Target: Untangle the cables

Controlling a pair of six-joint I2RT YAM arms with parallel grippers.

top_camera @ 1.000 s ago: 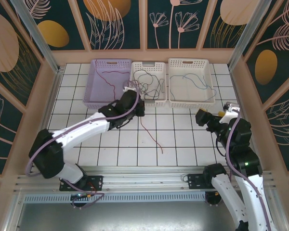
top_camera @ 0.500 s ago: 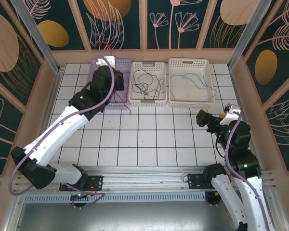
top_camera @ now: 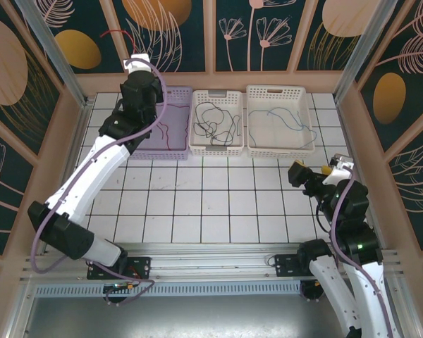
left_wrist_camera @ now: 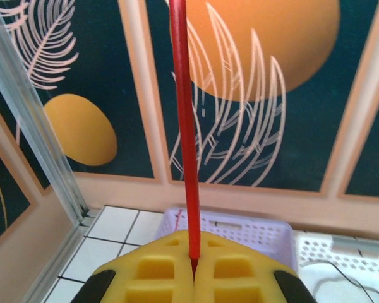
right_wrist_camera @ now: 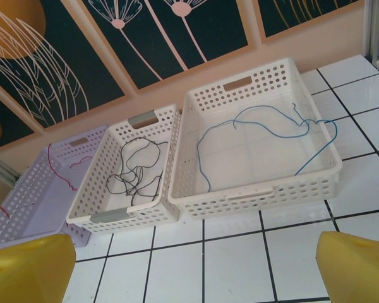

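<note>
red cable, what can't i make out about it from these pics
Left wrist: the red cable, clamped in the left pincer, leaves by the top edge; upper end cut off.
Top external: the left arm covers part of the purple basket, hiding part of the cable's run.
Right wrist: the left edge cuts off that basket.

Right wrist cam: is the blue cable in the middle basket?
No, the blue cable lies in the larger white basket; the middle basket holds a dark cable.
</note>
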